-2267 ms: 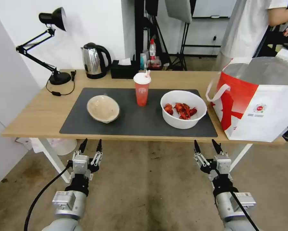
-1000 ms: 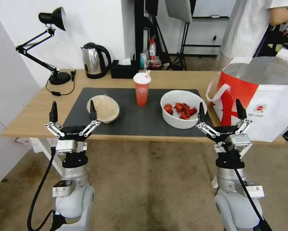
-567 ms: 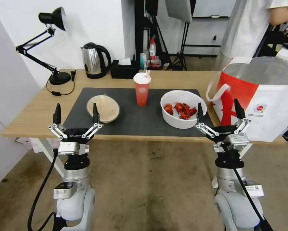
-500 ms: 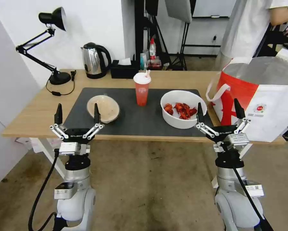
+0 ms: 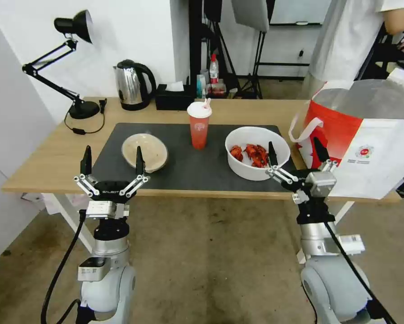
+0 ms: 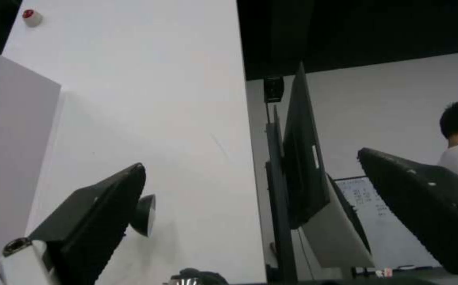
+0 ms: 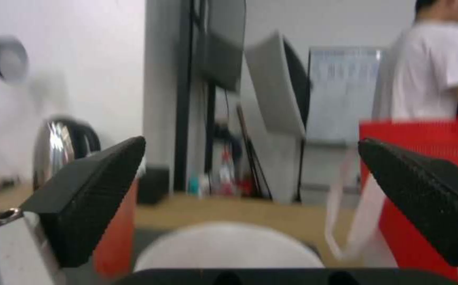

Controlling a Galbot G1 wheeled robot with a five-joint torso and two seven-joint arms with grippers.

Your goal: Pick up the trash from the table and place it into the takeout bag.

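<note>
On the dark mat of the table [image 5: 53, 162] stand three pieces of trash: a shallow beige bowl [image 5: 150, 150], a red cup [image 5: 199, 124] with white lid and straw, and a white bowl [image 5: 251, 168] of red crayfish shells. The red-and-white takeout bag [image 5: 368, 144] stands open at the table's right end. My left gripper [image 5: 112, 157] is open, raised in front of the table edge near the beige bowl. My right gripper [image 5: 295, 151] is open, tilted toward the white bowl [image 7: 226, 245] and just in front of it, with the bag [image 7: 419, 158] to its side.
A steel kettle [image 5: 131, 85], a black tissue box [image 5: 174, 96] and a black desk lamp [image 5: 71, 67] stand along the table's back. A person in a white shirt [image 5: 346, 40] stands behind the bag. Bare floor lies between me and the table.
Both arms rose from just above table height to well above it and both grippers spread wider. In the last half second the right gripper shifted left and leaned toward the white bowl; the left edged slightly right.
</note>
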